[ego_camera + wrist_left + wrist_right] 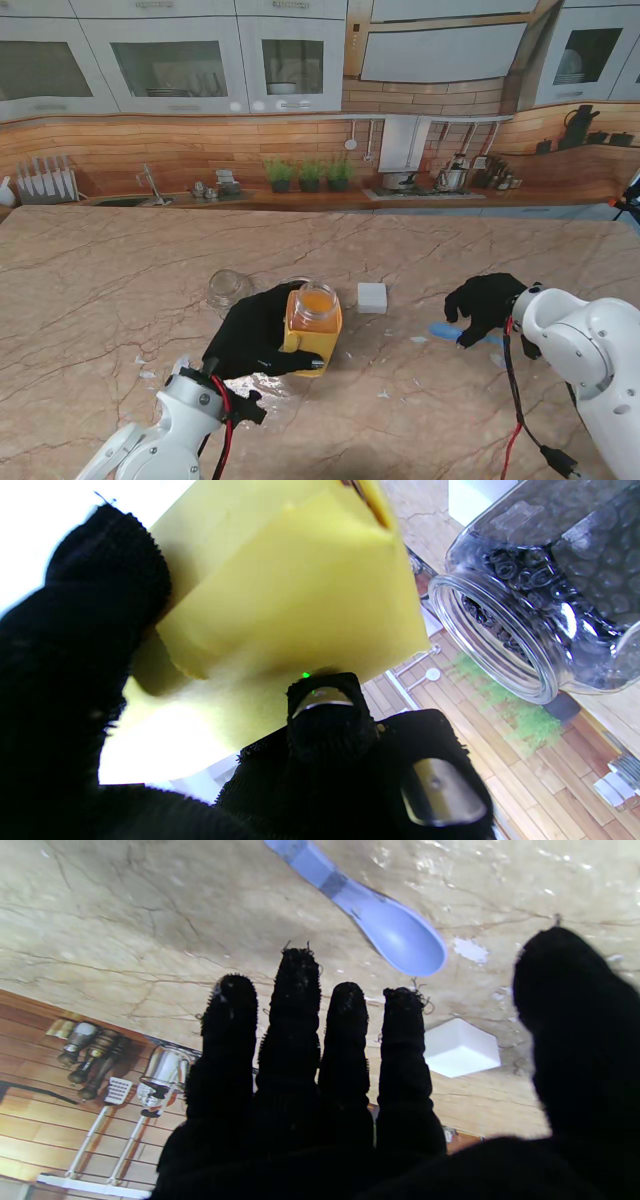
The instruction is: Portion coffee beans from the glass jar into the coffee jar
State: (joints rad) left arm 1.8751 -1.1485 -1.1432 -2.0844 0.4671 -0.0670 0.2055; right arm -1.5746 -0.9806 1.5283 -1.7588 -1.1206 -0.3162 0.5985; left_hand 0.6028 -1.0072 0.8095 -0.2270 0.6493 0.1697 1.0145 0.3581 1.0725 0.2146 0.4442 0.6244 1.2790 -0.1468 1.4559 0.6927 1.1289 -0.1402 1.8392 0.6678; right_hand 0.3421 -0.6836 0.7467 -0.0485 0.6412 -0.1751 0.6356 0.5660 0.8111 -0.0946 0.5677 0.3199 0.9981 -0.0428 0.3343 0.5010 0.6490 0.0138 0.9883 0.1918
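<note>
My left hand [255, 335] is shut on the yellow coffee jar [315, 328], which stands about upright with its mouth open, at the table's middle. In the left wrist view the yellow jar [290, 595] fills the frame between thumb and fingers [75, 655]. The glass jar [228, 288] stands upright on the table just beyond and to the left of that hand; its open mouth and dark beans [540, 590] show in the wrist view. My right hand [487, 303] hovers open over a blue spoon [443, 330], fingers [320, 1080] spread, the spoon [395, 935] lying untouched past the fingertips.
A small white box [372, 297] sits between the two hands, just right of the yellow jar; it also shows as the white box [460, 1047] in the right wrist view. A shiny crumpled scrap [262, 385] lies by my left wrist. Small white flecks dot the marble table [100, 300].
</note>
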